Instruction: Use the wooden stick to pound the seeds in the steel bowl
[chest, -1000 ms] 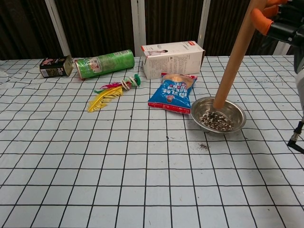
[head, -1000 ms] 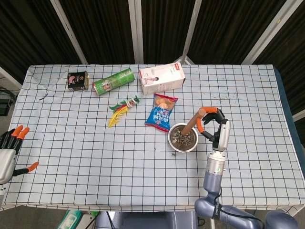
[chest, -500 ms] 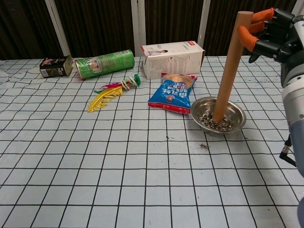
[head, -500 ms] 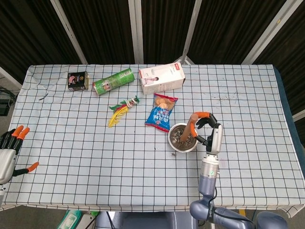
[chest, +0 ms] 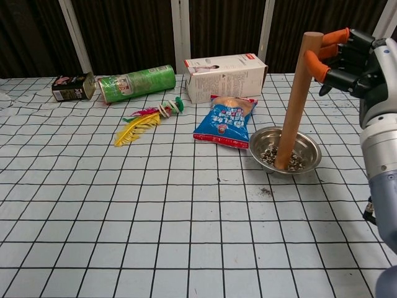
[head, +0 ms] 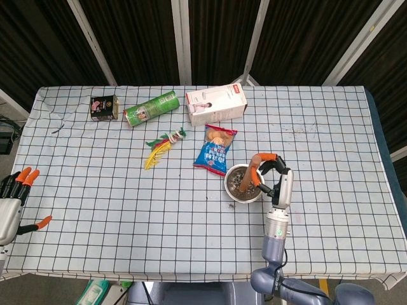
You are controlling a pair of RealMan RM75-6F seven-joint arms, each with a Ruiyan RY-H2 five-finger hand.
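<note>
Your right hand (chest: 347, 59) grips the wooden stick (chest: 294, 102) near its top end, orange fingertips (chest: 315, 64) wrapped against the shaft. The stick stands nearly upright, tilted slightly so the top leans toward your right. Its lower end sits down in the steel bowl (chest: 308, 162), among the seeds (chest: 268, 156). In the head view the stick (head: 252, 171) appears foreshortened over the bowl (head: 243, 196), with your right hand (head: 275, 178) just beside the rim.

The bowl rests on the checked counter (chest: 124, 211), right of centre. A few loose seed specks (chest: 265, 191) lie on the cloth just in front of the bowl.

Your left hand (head: 14, 202) is at the far left edge of the counter in the head view, holding nothing, fingers apart with orange tips showing. It is well apart from the bowl.

Other items on the counter:
- blue snack bag (chest: 225, 120), just beside the bowl on its left
- white carton (chest: 224, 76), lying on its side behind the bag
- green cylindrical can (chest: 136, 82), lying on its side, left of the carton
- small dark tin (chest: 73, 87), just beside the green can's left end
- feather toy (chest: 146, 121), yellow, red and green, in front of the can
</note>
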